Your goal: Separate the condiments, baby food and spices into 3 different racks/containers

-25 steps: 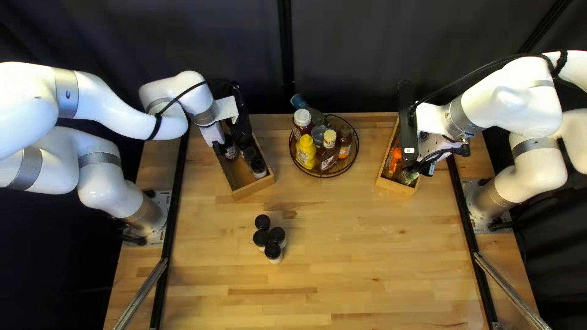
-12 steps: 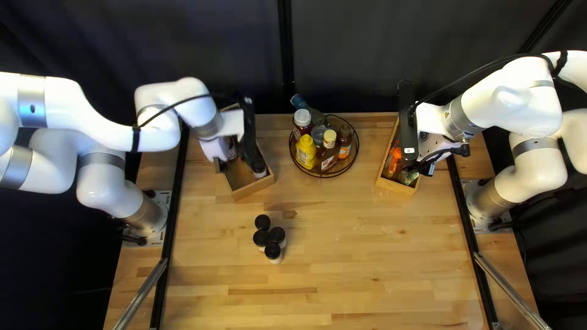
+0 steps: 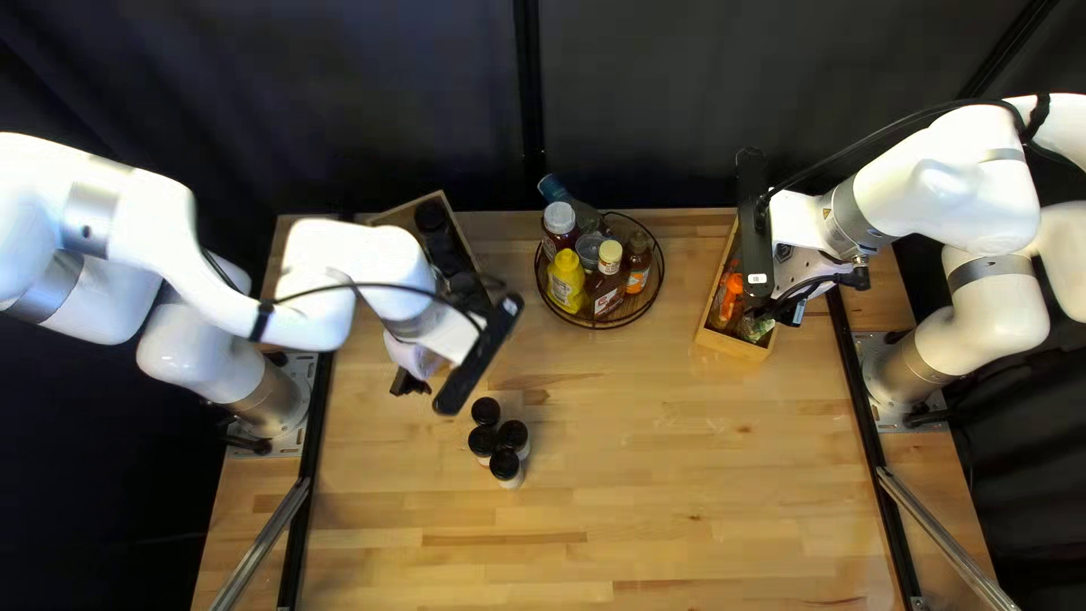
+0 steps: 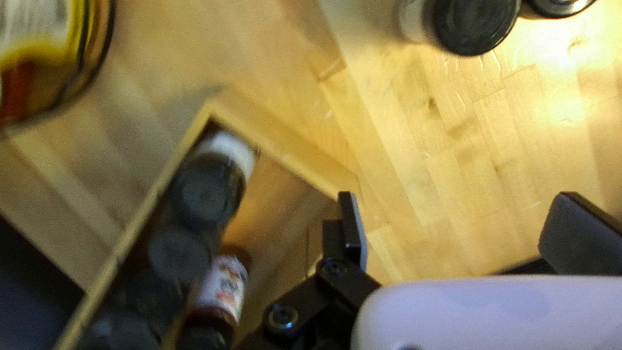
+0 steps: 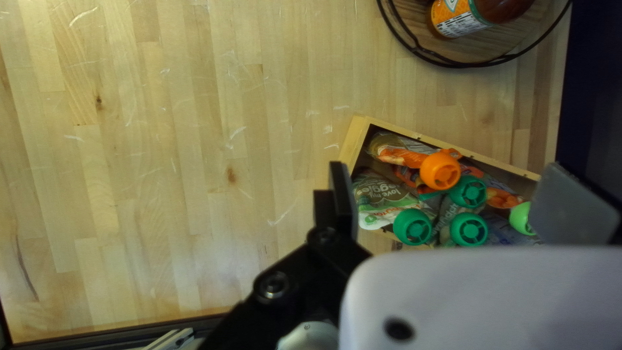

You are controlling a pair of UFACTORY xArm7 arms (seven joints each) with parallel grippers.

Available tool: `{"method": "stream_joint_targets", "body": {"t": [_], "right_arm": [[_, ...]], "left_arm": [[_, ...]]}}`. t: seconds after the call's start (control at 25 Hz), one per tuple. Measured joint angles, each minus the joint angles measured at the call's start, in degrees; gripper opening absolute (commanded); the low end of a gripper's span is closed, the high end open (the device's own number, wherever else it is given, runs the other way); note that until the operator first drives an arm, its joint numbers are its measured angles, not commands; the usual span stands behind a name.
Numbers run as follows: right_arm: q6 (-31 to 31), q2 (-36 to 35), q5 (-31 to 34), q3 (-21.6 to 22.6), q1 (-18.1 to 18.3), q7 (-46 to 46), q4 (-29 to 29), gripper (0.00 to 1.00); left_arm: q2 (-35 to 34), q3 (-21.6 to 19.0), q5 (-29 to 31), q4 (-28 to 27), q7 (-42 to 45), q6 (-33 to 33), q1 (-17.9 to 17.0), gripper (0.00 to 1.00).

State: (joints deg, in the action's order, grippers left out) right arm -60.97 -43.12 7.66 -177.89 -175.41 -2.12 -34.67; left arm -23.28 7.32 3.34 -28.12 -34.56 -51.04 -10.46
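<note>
Pale wooden planks make up the tabletop [image 3: 634,498], seen beneath the left gripper [image 3: 411,383] and the right gripper [image 3: 789,308], both with fingers spread wide. Under the right one, a wooden box [image 5: 355,139] holds pouches [image 5: 385,198] showing five caps [image 5: 440,172]; near the left one are four black-capped jars [image 3: 506,464] and another box [image 4: 285,139] with, I'd say, at least three jars [image 4: 207,188]. Between the boxes, one round rack [image 5: 512,35] carries six condiments [image 3: 566,281].

wooden table [image 3: 701,487], dark curtain [image 3: 645,102], silver rails [image 3: 263,543]
</note>
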Motion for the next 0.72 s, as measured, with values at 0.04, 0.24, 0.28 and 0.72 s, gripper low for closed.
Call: {"method": "stream_joint_targets", "body": {"t": [0.04, 0.24, 0.28, 0.72], "right_arm": [[0.0, 0.0, 0.0, 0.0, 0.0, 0.0, 0.0, 1.00], [0.0, 0.0, 0.0, 0.0, 0.0, 0.0, 0.0, 1.00], [0.0, 0.0, 0.0, 0.0, 0.0, 0.0, 0.0, 1.00], [0.0, 0.0, 0.0, 0.0, 0.0, 0.0, 0.0, 1.00]], "left_arm": [[1.4, 0.1, -0.1, -0.3, -1.3, 1.0, -0.4, 1.00], [8.0, 0.5, -2.0, -2.8, -6.5, 5.0, -2.5, 1.00], [9.3, 0.6, -2.5, -3.3, -7.4, 5.8, -2.9, 1.00], [13.9, -0.2, -4.5, -5.0, -10.6, 9.8, -5.1, 1.00]]}}
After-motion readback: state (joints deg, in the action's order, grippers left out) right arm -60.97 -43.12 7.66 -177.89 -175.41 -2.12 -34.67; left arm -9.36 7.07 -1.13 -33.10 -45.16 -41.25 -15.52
